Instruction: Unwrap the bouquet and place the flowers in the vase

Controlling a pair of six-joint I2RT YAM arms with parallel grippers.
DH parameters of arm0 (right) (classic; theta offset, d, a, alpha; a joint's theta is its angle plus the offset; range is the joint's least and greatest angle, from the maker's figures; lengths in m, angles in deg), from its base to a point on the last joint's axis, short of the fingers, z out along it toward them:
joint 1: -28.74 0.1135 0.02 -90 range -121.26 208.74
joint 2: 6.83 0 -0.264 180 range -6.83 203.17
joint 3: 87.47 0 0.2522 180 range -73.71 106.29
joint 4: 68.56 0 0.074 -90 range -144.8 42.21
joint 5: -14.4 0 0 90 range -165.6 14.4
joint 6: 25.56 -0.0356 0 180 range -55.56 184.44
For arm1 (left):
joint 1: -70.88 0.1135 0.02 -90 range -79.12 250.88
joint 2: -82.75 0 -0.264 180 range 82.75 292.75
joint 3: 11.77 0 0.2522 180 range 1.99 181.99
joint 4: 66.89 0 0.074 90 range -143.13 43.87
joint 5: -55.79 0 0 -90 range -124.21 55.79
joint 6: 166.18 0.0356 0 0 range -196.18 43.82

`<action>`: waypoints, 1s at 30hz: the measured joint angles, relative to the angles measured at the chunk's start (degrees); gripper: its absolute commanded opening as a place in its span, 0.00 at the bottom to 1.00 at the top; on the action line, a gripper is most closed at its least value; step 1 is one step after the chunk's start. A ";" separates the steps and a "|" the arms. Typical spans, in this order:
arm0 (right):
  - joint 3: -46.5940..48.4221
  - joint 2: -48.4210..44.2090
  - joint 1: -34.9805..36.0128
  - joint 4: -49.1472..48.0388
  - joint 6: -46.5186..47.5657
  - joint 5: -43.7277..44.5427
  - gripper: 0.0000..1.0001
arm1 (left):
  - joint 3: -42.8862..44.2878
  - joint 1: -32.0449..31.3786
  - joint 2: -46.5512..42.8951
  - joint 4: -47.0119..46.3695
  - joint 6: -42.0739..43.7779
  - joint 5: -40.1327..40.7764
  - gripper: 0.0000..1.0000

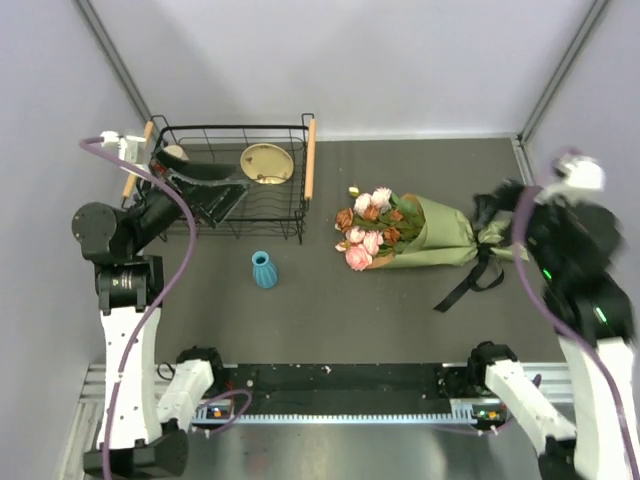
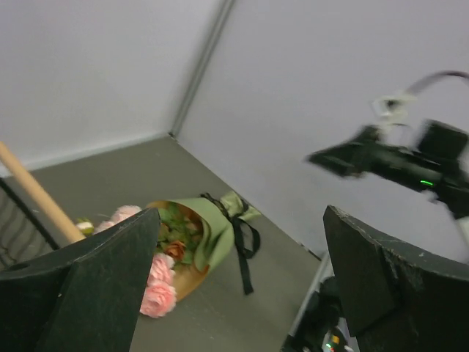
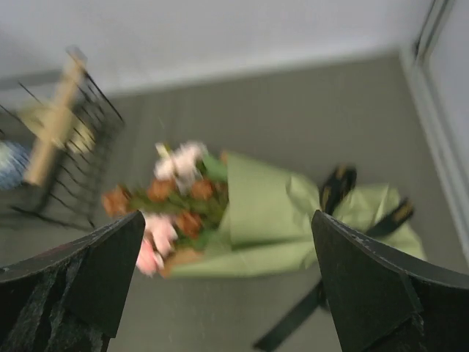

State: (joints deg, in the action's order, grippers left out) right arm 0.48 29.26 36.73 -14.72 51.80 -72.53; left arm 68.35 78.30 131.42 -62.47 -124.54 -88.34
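Observation:
The bouquet (image 1: pixel 425 235) lies on its side on the dark mat, its olive-green paper cone tied with black ribbon (image 1: pixel 478 270). Its flowers (image 1: pixel 368 228), pink, cream and rust-orange, point left toward the basket. A small teal vase (image 1: pixel 264 269) stands upright left of the blooms. My right gripper (image 1: pixel 497 212) hovers over the tied end, open and empty. In the blurred right wrist view the bouquet (image 3: pixel 267 213) lies below my right gripper (image 3: pixel 227 286). My left gripper (image 1: pixel 222 196) hangs open over the basket. From the left wrist, the bouquet (image 2: pixel 201 235) shows far beyond my left gripper (image 2: pixel 242 286).
A black wire basket (image 1: pixel 300 180) with wooden handles stands at the back left, with a beige round dish (image 1: pixel 266 163) inside. Grey walls close in the back and sides. The arm bases and a metal rail (image 1: pixel 340 410) line the near edge.

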 measured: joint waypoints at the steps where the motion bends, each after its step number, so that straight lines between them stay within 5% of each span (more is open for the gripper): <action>1: -2.19 3.78 0.04 0.28 -0.66 0.13 0.99 | -0.72 -1.73 -0.52 0.68 0.02 0.22 0.99; 6: -10.91 16.13 0.15 4.42 -3.28 -0.31 0.99 | -3.43 -18.73 1.57 2.56 3.23 5.62 0.99; 15: -14.40 15.39 0.15 -1.88 -7.78 -1.86 0.99 | -6.80 -43.19 17.33 5.62 12.92 19.21 0.93; 23: -17.09 25.97 -9.44 -7.10 -11.58 -3.93 0.94 | -1.49 -56.70 34.77 8.02 20.63 25.07 0.86; 30: -20.96 28.98 -17.09 -10.73 -14.60 -4.92 0.72 | 10.32 -62.69 53.05 13.40 26.71 27.17 0.70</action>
State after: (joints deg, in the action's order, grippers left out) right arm -20.48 58.25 19.64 -25.45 37.19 -77.44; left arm 78.67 15.62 184.47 -49.07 -97.83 -61.17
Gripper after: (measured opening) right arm 0.792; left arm 0.753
